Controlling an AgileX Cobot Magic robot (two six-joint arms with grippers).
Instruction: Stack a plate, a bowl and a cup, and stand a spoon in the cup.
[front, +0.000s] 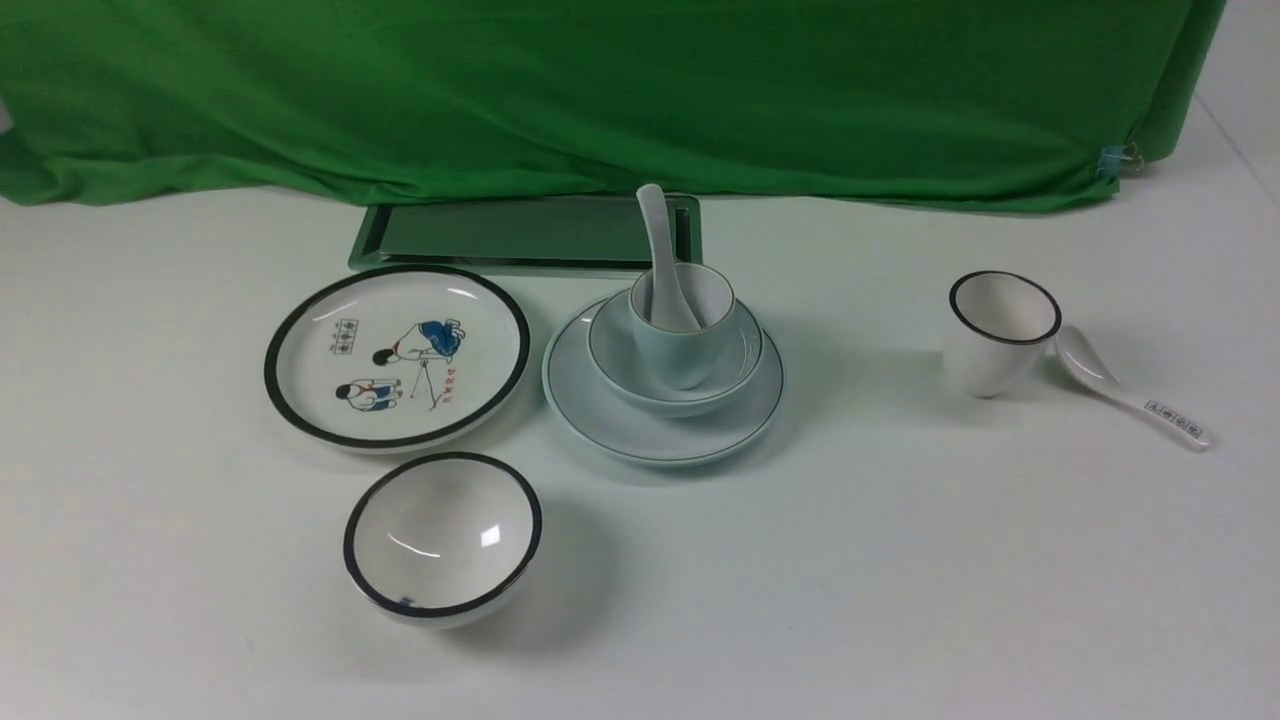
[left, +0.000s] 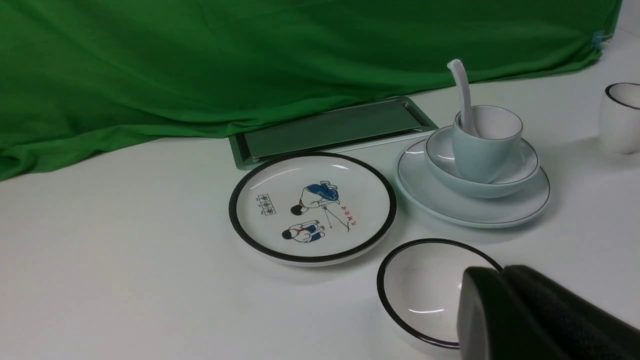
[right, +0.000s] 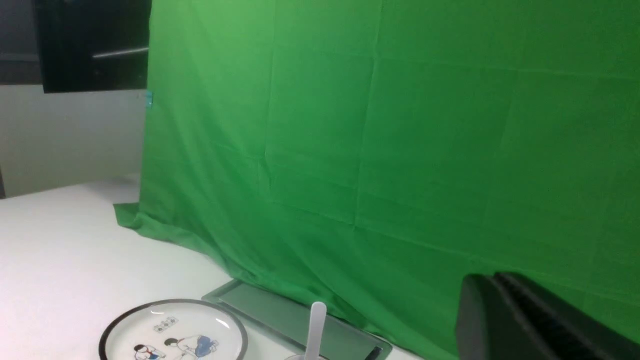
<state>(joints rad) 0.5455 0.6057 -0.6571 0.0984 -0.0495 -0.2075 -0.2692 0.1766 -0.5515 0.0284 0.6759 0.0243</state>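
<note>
Both claws (left: 502, 272) (right: 492, 280) pressed together, empty; spoon (front: 658, 240) leans in cup (front: 682, 345), handle up, tipped toward curtain (front: 640, 100).

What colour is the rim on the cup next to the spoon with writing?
Black, clearest in the front view.

A white table (front: 800, 600) carries a green tray (front: 520, 230) at its far side, partly under a hanging green cloth (front: 600, 100), and a black-rimmed plate (front: 400, 355) with cartoon figures lies just in front of the tray. Nearer the robot sits a black-rimmed bowl (front: 445, 540), while a plain pale blue plate (front: 665, 440) rests beside the cartoon plate. Over on the right stand a white tapered cup (front: 990, 350) and, beside it, a white spoon (front: 1120, 390) with printed marks.
</note>
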